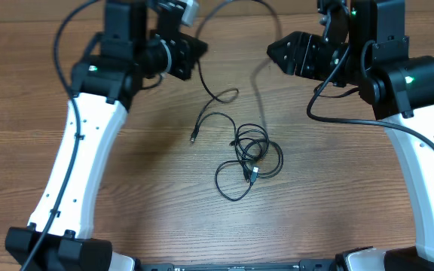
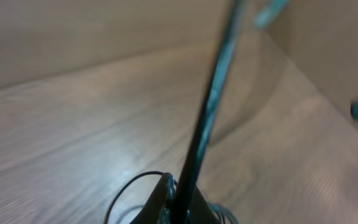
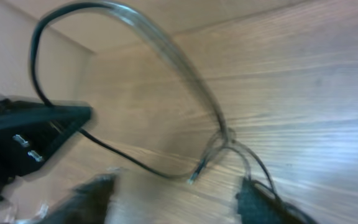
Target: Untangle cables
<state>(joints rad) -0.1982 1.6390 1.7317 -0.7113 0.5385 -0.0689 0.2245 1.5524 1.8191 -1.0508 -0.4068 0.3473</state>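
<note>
Thin black cable point(image 3: 166, 53), blurred, arcs from the top left down to mid-bench and meets other strands in a tangle. Its small plug end point(image 3: 194, 176) lies on the wood-grain bench point(image 3: 316, 81) just below the tangle. Right hand point(image 3: 176, 190) at the bottom edge, blurry, fingers spread apart. Left hand point(image 3: 23, 134), black, at the left edge, with cable running to it.

thin black cables point(image 1: 249, 154), loosely tangled loops, one strand raised upward
</note>
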